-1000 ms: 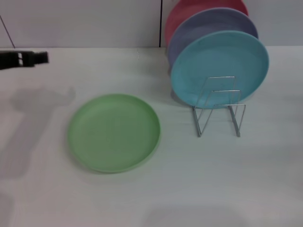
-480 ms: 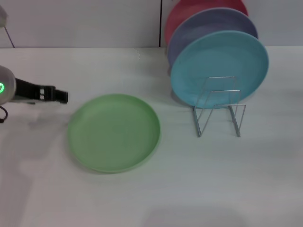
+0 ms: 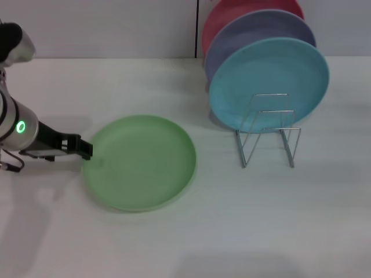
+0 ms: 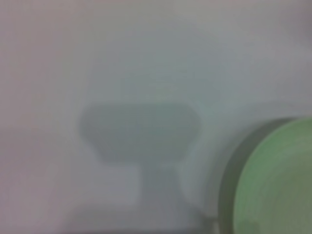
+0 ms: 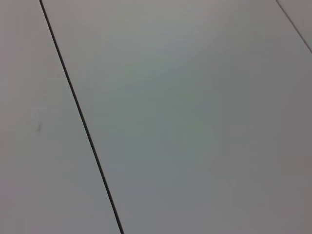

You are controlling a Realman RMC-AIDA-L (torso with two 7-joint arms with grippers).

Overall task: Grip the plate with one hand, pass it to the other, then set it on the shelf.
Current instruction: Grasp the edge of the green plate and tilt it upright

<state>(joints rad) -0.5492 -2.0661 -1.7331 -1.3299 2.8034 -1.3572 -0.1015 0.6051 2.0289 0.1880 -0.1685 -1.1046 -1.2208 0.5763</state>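
Note:
The light-green plate point(image 3: 139, 161) lies flat on the white table, left of centre in the head view. My left gripper point(image 3: 83, 148), black on a white wrist with a green light, sits low at the plate's left rim, pointing at it. I cannot tell whether it touches the rim. The left wrist view shows part of the plate point(image 4: 278, 183) and the gripper's shadow on the table. The wire shelf point(image 3: 269, 136) stands to the right of the plate. My right gripper is out of view.
A light-blue plate point(image 3: 269, 81) leans upright in the rack. Behind it stand a lavender plate point(image 3: 249, 35) and a red plate point(image 3: 229, 14). The right wrist view shows only a pale surface with a dark seam point(image 5: 80, 122).
My left arm has come in from the far left, moving nearer and to the right until the gripper reached the plate's left rim. The plate has not moved.

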